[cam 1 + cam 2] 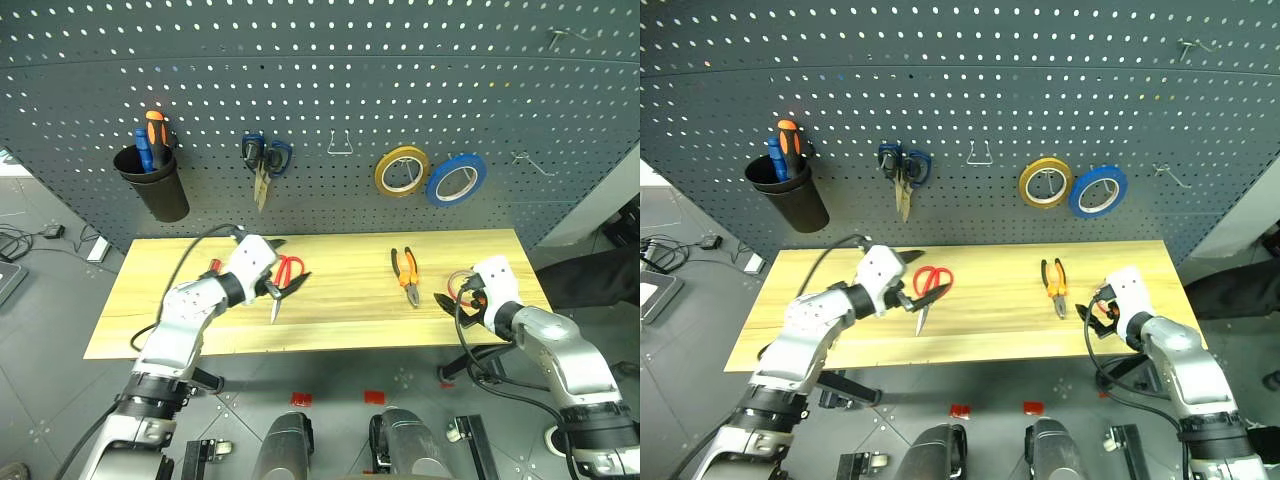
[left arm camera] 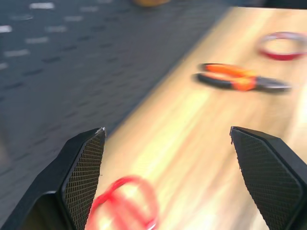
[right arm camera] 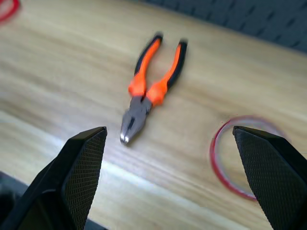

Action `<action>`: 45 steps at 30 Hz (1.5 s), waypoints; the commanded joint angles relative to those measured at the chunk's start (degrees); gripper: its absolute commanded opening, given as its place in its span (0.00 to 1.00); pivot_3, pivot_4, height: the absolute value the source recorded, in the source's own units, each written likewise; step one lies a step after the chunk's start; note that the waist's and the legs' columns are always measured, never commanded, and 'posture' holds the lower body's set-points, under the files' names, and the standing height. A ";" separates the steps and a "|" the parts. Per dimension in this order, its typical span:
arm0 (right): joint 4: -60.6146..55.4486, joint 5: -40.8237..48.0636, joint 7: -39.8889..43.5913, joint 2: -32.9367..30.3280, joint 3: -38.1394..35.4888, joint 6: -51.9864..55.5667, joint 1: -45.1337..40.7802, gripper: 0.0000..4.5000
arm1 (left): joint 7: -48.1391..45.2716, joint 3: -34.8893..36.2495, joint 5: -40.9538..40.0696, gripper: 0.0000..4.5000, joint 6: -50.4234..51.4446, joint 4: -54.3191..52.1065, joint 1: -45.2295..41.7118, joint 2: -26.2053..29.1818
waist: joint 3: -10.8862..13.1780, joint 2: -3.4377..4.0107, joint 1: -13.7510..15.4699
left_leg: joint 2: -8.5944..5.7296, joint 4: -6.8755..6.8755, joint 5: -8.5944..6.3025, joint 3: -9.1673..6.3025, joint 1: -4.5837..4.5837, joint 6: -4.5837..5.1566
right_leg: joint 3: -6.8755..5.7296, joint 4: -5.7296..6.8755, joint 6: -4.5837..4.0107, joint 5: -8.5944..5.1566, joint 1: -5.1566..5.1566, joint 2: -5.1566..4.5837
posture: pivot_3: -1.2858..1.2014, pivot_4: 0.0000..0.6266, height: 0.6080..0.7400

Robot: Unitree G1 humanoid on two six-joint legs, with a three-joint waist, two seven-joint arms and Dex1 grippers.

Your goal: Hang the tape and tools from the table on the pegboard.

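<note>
The red-handled scissors (image 1: 288, 272) lie on the left half of the table (image 1: 350, 322). My left gripper (image 1: 277, 268) hangs open just left of their handles, which appear between its fingers in the left wrist view as red loops (image 2: 127, 201). The orange-and-black pliers (image 1: 405, 275) lie right of centre. The thin red tape (image 3: 240, 158) lies flat near the table's right end, and my right gripper (image 1: 458, 297) stands open and empty over its near side. A bit of red (image 1: 213, 265) peeks out behind my left forearm. The pegboard (image 1: 320, 90) rises behind the table.
On the pegboard hang a black cup (image 1: 152, 185) holding orange and blue screwdrivers, dark-blue scissors (image 1: 265, 157), a yellow roll (image 1: 402, 170) and a blue roll (image 1: 456, 178). A bare wire hook (image 1: 340, 146) sits between the scissors and the rolls, and another hook (image 1: 535, 163) at the right.
</note>
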 commanded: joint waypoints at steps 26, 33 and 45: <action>51.08 -17.80 14.83 -1.25 12.27 -17.81 -27.00 0.07 | -7.19 -6.28 -0.60 0.98 -0.42 0.89 -7.84 -8.41 | 4.39 -0.39 -0.79 | 0.01 0.22 -0.04 0.39 -0.85 0.06 | -0.06 0.14 0.28 0.12 -0.84 -0.18 | 0.46 0.50 1.00; 9.67 -18.14 -0.92 -2.33 2.07 -18.36 -7.49 0.00 | -4.48 -4.81 -3.19 0.98 2.63 -2.32 -9.67 -12.71 | 4.39 -0.35 -0.69 | 0.04 0.44 0.09 0.50 -1.01 -0.17 | -0.11 0.49 0.53 -0.03 -0.98 -0.28 | 0.44 0.49 1.00; -16.50 -20.85 -15.02 -0.33 -9.62 -21.75 -6.19 0.00 | 4.62 -4.75 -3.11 0.98 5.95 -1.70 -20.97 -22.61 | 4.42 -0.39 -2.26 | -0.09 1.03 -0.03 0.67 -1.04 0.07 | 0.01 0.88 1.18 -0.13 -1.00 -0.16 | 0.42 0.51 1.00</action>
